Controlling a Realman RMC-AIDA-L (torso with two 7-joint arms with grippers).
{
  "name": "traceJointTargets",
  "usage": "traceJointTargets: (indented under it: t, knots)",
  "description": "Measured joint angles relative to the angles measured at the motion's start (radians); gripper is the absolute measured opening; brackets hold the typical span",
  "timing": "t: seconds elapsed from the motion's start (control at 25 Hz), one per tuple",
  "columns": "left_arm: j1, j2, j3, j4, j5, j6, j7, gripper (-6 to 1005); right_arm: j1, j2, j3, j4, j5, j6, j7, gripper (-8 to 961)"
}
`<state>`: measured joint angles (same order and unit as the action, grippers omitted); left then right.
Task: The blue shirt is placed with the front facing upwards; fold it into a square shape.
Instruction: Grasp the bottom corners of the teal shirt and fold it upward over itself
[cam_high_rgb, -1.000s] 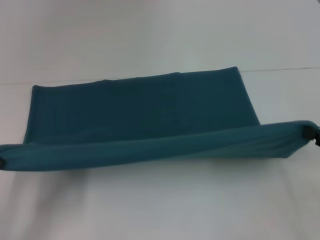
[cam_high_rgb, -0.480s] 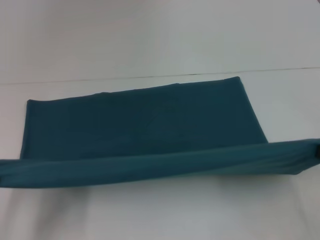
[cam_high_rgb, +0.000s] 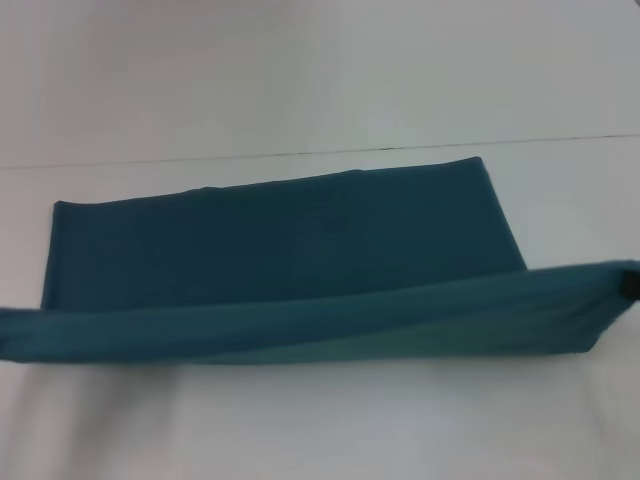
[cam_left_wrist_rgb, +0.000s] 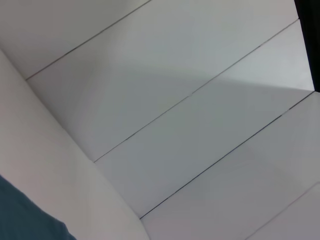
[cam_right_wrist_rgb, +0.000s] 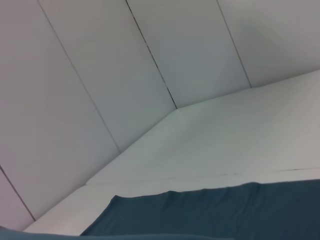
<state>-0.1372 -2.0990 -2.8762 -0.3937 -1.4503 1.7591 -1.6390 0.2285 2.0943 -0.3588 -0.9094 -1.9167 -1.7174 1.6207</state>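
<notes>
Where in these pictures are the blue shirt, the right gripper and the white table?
blue shirt (cam_high_rgb: 280, 235): head view, on the flat far panel lying on the table.
right gripper (cam_high_rgb: 630, 285): head view, on the dark tip at the shirt's raised edge.
white table (cam_high_rgb: 320, 430): head view, on bare surface nearest the camera.

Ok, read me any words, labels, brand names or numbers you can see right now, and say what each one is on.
None can be read. The blue shirt shows only plain teal fabric in all three views, with no lettering or label facing the cameras. The white table and the panelled wall carry no text either.
</notes>
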Motion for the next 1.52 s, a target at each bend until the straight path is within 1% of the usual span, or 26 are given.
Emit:
traceJointTargets:
  t: [0.32,0.6,0.8,1.08,1.28,1.52]
  knots:
    - [-0.091,0.011,0.000,0.001,0.004,-0.103,-0.005,123,0.091,-0.005,-0.014,0.035,-0.032,0.120,0.027,71]
    - [-0.167,0.013,0.012,0.001,0.010,-0.247,-0.008,123,0.176,-0.005,-0.021,0.042,-0.065,0.225,0.055,72]
    - [-0.217,0.013,0.022,-0.004,0.012,-0.317,-0.021,124,0.217,-0.006,-0.033,0.044,-0.066,0.308,0.077,71]
    - [-0.294,0.014,0.045,-0.009,0.013,-0.427,-0.037,124,0.259,-0.009,-0.054,0.084,-0.066,0.406,0.081,71]
    - [-0.319,0.008,0.051,-0.008,0.013,-0.478,-0.042,125,0.278,-0.010,-0.054,0.113,-0.063,0.461,0.079,71]
    - [-0.333,0.006,0.054,-0.010,0.010,-0.527,-0.044,125,0.306,-0.014,-0.055,0.147,-0.063,0.521,0.074,72]
